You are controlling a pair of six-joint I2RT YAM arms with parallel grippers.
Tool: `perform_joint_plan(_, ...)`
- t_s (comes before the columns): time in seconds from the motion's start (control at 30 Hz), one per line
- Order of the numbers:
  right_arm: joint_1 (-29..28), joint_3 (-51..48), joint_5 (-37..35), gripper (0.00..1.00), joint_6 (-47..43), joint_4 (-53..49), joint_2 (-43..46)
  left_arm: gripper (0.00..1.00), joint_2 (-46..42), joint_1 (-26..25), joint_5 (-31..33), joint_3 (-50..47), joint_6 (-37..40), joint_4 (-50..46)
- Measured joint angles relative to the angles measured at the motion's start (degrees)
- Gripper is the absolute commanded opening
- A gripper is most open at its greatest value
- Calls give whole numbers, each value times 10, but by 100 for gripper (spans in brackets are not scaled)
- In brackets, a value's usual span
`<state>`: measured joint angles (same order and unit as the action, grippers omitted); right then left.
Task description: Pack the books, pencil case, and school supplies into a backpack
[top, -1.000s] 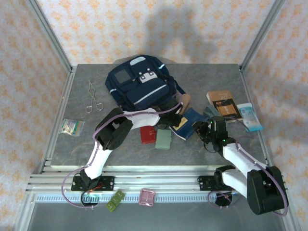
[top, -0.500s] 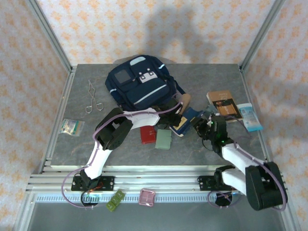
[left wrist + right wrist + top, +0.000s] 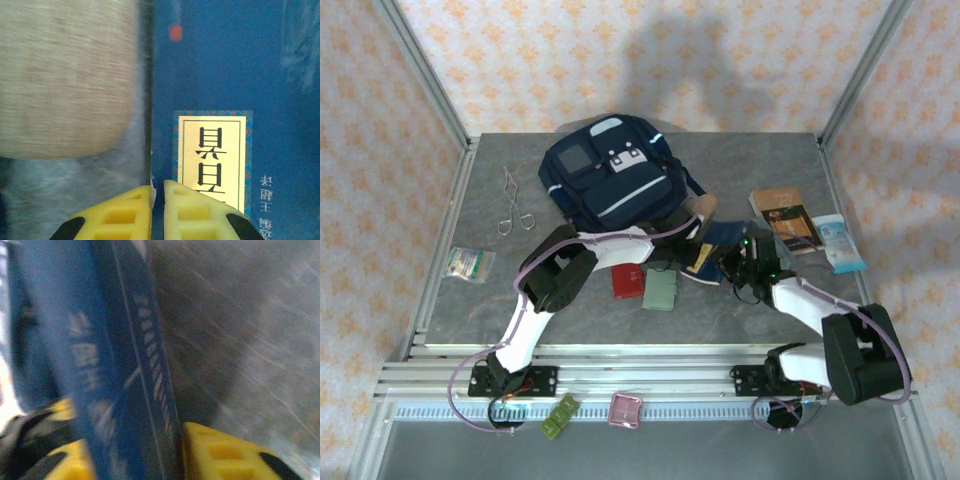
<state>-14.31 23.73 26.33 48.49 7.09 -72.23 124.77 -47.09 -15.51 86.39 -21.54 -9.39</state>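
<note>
The backpack (image 3: 610, 185) lies flat toward 12 o'clock on the table (image 3: 740, 165); at its 4 o'clock corner one rounded end of the tan pencil case (image 3: 705, 208) pokes out, the rest hidden under the left arm; the dark blue book (image 3: 718, 245) sits just past it at 5 o'clock, tilted, caught between both arms; in the left wrist view the left pincer (image 3: 157, 187) has its yellow fingers (image 3: 195, 210) almost together, the book's edge running into the slit between them, so it seems pinched there, with the pencil case at 10 o'clock; the right wrist view is badly blurred, but the right pincer (image 3: 135, 440) is still closing on the book's spine, one finger largely hidden behind the cover; the brown book (image 3: 785, 220) rests apart at 3 o'clock, touching a light-blue packet (image 3: 840, 243); the red case (image 3: 628, 281) and green case (image 3: 660, 290) lie side by side at 6 o'clock, partly hidden by the left arm
</note>
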Motion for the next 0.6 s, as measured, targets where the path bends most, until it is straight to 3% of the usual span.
perform_joint_plan(0.07,-5,0,-6,17,0,-31,-19,12,0,-7,-6,-1,0,0)
perform_joint_plan(0.27,-11,4,-22,4,3,-48,-9,14,0,-8,-9,-4,-1,4)
perform_joint_plan(0.37,-15,16,-26,0,-8,-79,21,32,-6,-8,-12,-17,-12,19)
perform_joint_plan(0.6,-20,101,-28,0,-81,-175,93,53,-110,14,-17,-99,-54,27)
